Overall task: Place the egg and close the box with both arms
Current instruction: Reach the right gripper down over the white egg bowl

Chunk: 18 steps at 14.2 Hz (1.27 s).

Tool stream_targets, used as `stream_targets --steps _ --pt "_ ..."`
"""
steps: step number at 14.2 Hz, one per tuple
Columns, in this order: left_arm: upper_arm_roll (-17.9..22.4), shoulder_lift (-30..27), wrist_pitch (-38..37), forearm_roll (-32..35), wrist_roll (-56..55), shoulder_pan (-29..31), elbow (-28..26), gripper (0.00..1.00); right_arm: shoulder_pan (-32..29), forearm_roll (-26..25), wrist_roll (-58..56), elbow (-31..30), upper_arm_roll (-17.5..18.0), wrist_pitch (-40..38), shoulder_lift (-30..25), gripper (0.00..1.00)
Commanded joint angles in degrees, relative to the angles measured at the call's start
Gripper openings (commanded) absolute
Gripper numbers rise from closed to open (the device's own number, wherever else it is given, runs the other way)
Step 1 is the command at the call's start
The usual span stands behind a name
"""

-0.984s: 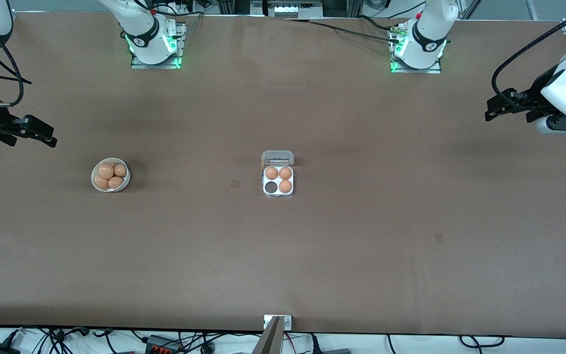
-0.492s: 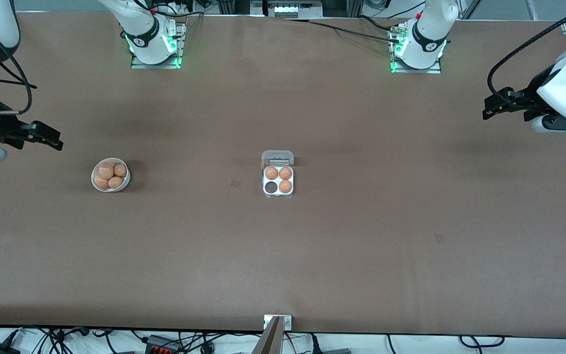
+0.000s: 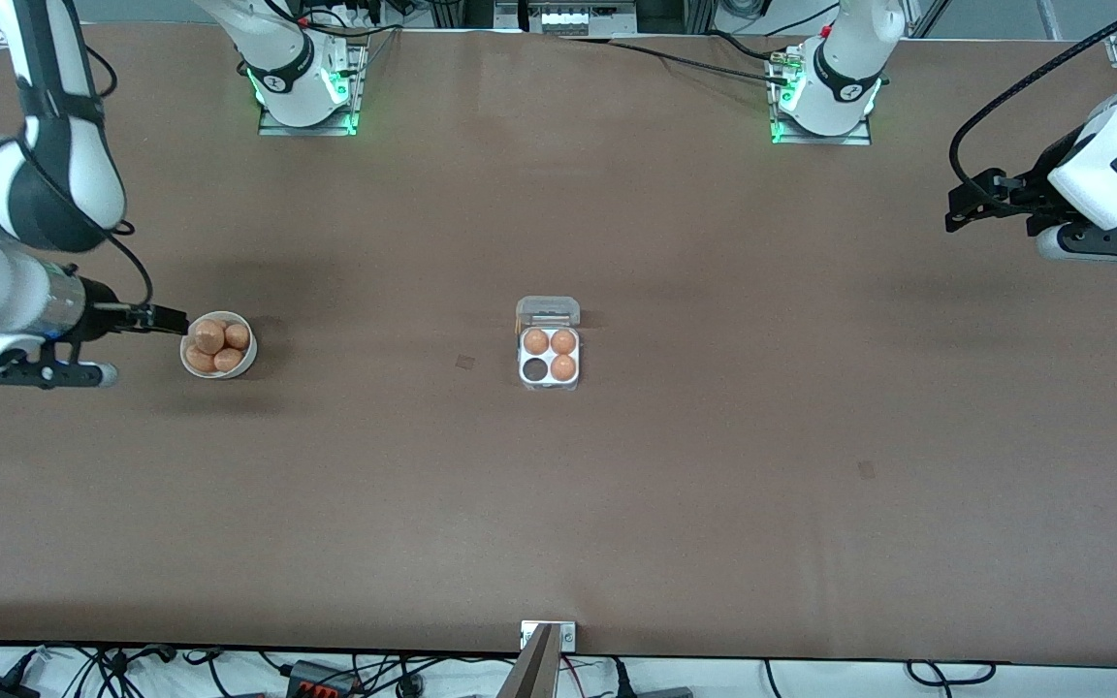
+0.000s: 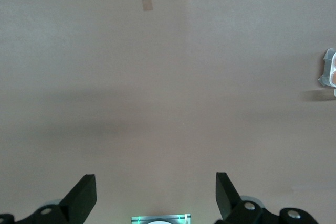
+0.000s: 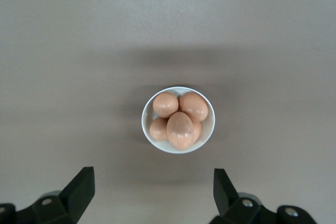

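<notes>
The box (image 3: 549,374) sits mid-table, a white four-cell tray with its clear lid (image 3: 548,310) standing open. It holds three brown eggs (image 3: 563,366), and one cell (image 3: 534,369) is empty. A white bowl (image 3: 184,351) with several brown eggs (image 3: 209,336) stands toward the right arm's end. My right gripper (image 3: 178,325) is open and empty, high over the table near the bowl. The right wrist view shows the bowl (image 5: 146,125) and its eggs (image 5: 180,129) ahead of the right gripper (image 5: 152,183). My left gripper (image 3: 964,202) is open and empty over bare table at the left arm's end. It also shows in the left wrist view (image 4: 155,186), with the box (image 4: 329,72) at that view's edge.
Both arm bases (image 3: 306,87) (image 3: 825,97) stand along the table's edge farthest from the front camera. A metal bracket (image 3: 548,635) sits at the edge nearest that camera. Small dark marks (image 3: 464,363) (image 3: 866,470) lie on the brown tabletop.
My right arm has swung in from the table's end and brought its gripper down toward the bowl. My left gripper has drifted slightly. The box and bowl have not moved.
</notes>
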Motion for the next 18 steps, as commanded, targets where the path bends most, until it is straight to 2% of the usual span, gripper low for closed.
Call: stream_targets --steps 1,3,9,12,13,15,18 --pt "-0.3 1.1 -1.5 0.1 0.2 0.2 2.2 1.00 -0.4 -0.8 -0.1 0.6 0.2 2.3 4.9 1.00" --pt "-0.2 1.1 -1.5 0.1 0.2 0.2 2.2 1.00 -0.5 -0.7 -0.1 0.6 0.2 4.1 8.1 1.00" --pt "0.4 1.1 -2.2 0.1 0.2 0.8 2.2 1.00 -1.6 -0.6 -2.8 0.4 0.0 3.2 12.4 1.00" --pt "0.5 1.2 -2.2 0.1 0.2 0.8 2.2 1.00 -1.9 -0.4 -2.9 0.4 0.0 -0.2 12.7 1.00" --pt "0.5 1.2 -2.2 0.1 0.2 0.8 2.2 1.00 -1.9 -0.3 -2.9 0.4 0.0 -0.9 12.7 0.94" --pt "0.5 1.1 -2.3 0.1 0.2 0.8 2.2 1.00 -2.0 -0.3 -2.9 0.4 0.0 -1.2 12.7 0.91" --pt "0.3 1.1 -2.3 0.1 0.0 0.8 2.2 1.00 -2.3 -0.3 -2.9 0.6 0.0 -1.2 13.1 0.91"
